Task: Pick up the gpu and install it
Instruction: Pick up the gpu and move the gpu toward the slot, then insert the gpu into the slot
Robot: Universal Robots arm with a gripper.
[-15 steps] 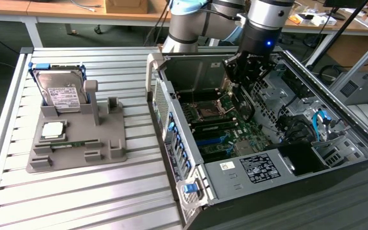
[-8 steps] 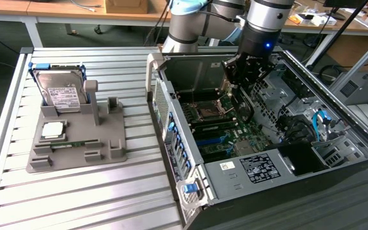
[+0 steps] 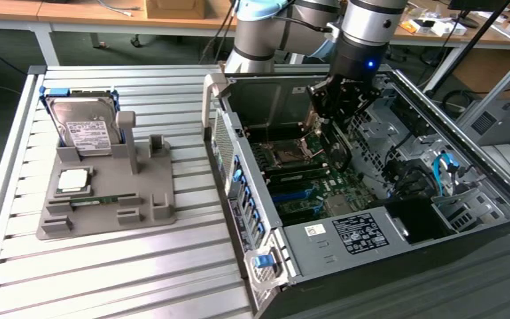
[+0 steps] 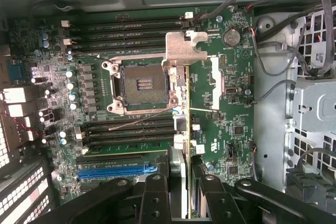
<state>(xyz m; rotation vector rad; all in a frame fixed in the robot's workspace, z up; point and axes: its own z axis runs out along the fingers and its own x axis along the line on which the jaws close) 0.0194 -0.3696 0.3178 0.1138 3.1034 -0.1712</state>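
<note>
The computer case (image 3: pixel 224 149) lies open on top, leaving free room down to the motherboard (image 4: pixel 226 108). There the gripper (image 3: pixel 344 100) clamps the gpu (image 4: pixel 186 51) edge-on, just beside the CPU socket (image 4: pixel 142 85). Cables (image 3: pixel 441 165) and a metal drive cage (image 4: pixel 310 103) crowd the exterior view's right.

Quick tally: one robot arm (image 3: pixel 366 26), one gripper (image 3: pixel 344 107), one gpu (image 4: pixel 186 51). One open computer case (image 3: pixel 326 256), and inside it one motherboard (image 4: pixel 231 108), one CPU socket (image 4: pixel 143 83), one blue slot (image 4: pixel 113 170), one coin battery (image 4: pixel 229 36). Over on the one slatted table (image 3: pixel 104 279), a single grey holder (image 3: pixel 153 179), and on it one hard drive (image 3: pixel 87 129), one processor chip (image 3: pixel 74 179), one green memory stick (image 3: pixel 95 199)
</note>
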